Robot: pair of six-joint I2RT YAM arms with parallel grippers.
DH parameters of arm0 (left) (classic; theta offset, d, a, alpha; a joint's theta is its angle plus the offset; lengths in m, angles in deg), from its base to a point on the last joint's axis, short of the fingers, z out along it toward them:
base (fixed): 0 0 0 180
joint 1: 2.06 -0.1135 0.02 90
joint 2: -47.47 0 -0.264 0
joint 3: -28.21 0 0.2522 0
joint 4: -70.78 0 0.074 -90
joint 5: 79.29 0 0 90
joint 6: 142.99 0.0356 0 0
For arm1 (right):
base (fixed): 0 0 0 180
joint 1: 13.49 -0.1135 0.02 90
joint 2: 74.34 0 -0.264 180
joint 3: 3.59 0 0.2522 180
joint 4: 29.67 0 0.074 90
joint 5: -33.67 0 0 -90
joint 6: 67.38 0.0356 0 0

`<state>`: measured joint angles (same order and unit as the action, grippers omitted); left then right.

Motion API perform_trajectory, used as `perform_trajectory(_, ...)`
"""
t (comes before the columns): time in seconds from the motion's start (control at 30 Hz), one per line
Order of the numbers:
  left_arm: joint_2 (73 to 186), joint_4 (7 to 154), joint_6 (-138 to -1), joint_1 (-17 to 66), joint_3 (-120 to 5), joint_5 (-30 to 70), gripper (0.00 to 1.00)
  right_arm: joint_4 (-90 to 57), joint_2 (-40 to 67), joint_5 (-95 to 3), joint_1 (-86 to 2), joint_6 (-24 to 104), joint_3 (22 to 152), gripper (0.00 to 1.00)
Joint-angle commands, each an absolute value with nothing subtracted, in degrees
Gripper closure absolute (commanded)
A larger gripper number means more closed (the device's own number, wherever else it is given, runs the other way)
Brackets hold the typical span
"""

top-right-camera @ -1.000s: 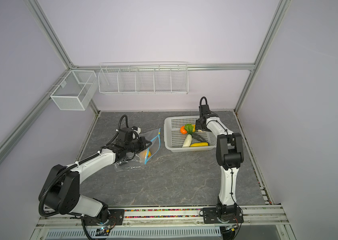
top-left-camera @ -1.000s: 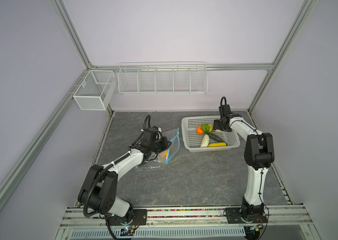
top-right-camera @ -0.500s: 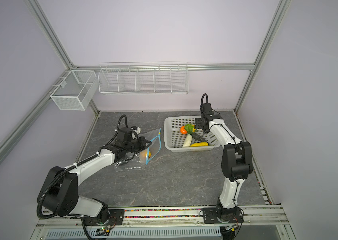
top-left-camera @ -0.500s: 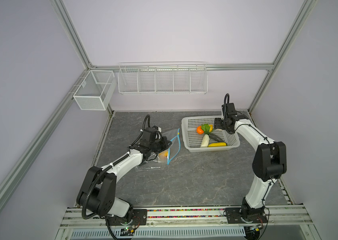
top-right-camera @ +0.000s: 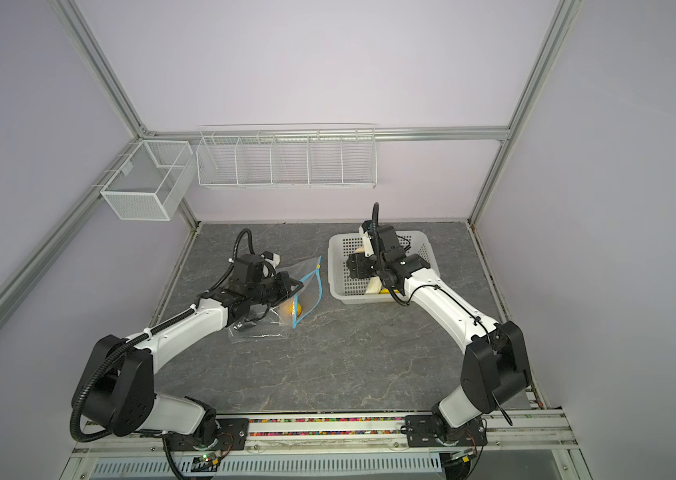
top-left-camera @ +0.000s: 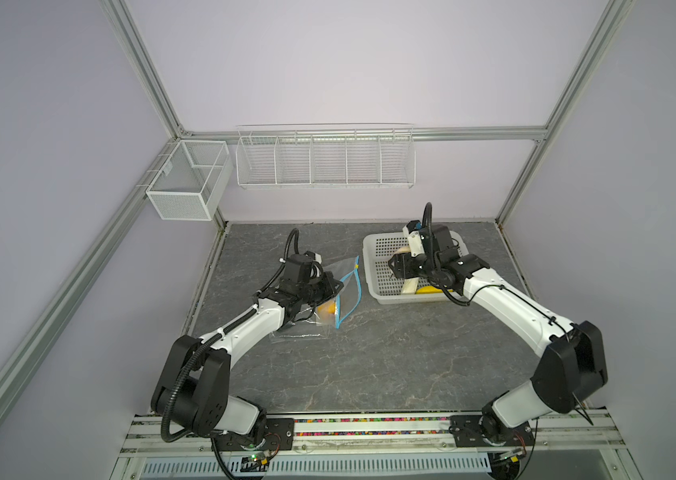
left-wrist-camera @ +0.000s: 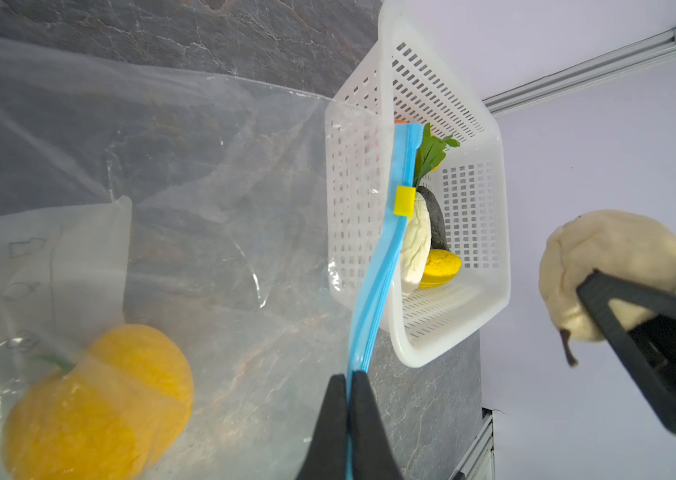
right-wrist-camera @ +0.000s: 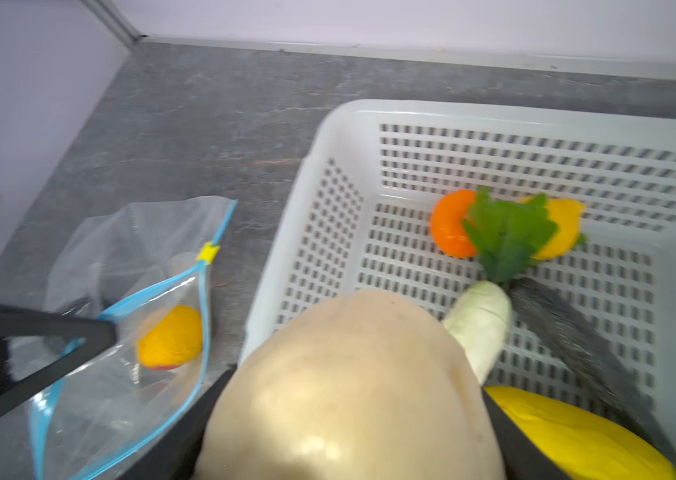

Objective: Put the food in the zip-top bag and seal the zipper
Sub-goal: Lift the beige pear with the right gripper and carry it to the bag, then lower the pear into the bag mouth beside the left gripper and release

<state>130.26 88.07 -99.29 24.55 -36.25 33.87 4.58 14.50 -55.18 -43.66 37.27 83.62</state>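
The clear zip-top bag (top-left-camera: 342, 272) lies left of the basket. My left gripper (left-wrist-camera: 350, 376) is shut on its blue zipper (left-wrist-camera: 382, 266) and holds the mouth up. The yellow slider tab (left-wrist-camera: 404, 201) sits further along the strip. A yellow-red peach (right-wrist-camera: 170, 336) lies inside the bag. My right gripper (right-wrist-camera: 352, 399) is shut on a beige lumpy ball (left-wrist-camera: 610, 266), held above the basket's left part, right of the bag mouth. More food rests in the basket: an orange (right-wrist-camera: 450, 228), leafy greens (right-wrist-camera: 506, 237), a white piece (right-wrist-camera: 481, 324), a dark piece (right-wrist-camera: 568, 328) and a yellow oblong (right-wrist-camera: 568, 436).
The white perforated basket (top-left-camera: 373, 270) stands at the back right of the grey table. A wire rack (top-left-camera: 323, 158) hangs on the back frame and a mesh box (top-left-camera: 186, 183) on the left frame. Frame posts edge the table.
My right gripper has moved left across the basket toward the bag, and that arm's elbow has swung out to the right and down. The left arm and bag have stayed still.
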Motion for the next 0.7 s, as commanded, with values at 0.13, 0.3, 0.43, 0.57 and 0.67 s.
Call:
perform_trajectory(0.13, 127.3, 87.7, -101.9, 24.1, -39.0, 32.4, 1.00, -10.5, 15.3, -46.7, -50.6, 40.4, 79.3, 0.32)
perform_trajectory(0.3, 126.7, 87.0, -102.7, 24.1, -38.9, 32.5, 1.00, -17.3, 17.5, -44.2, -53.7, 42.2, 77.5, 0.34)
perform_trajectory(0.43, 126.2, 86.7, -103.1, 24.1, -38.8, 32.7, 1.00, -20.3, 20.1, -42.4, -54.9, 43.0, 77.4, 0.35)
perform_trajectory(0.57, 125.4, 86.9, -103.3, 24.1, -38.5, 32.5, 1.00, -22.4, 22.4, -41.1, -55.2, 43.4, 76.9, 0.36)
perform_trajectory(0.67, 125.1, 86.7, -103.7, 24.1, -38.3, 32.8, 1.00, -23.5, 23.7, -40.5, -55.2, 43.7, 76.5, 0.38)
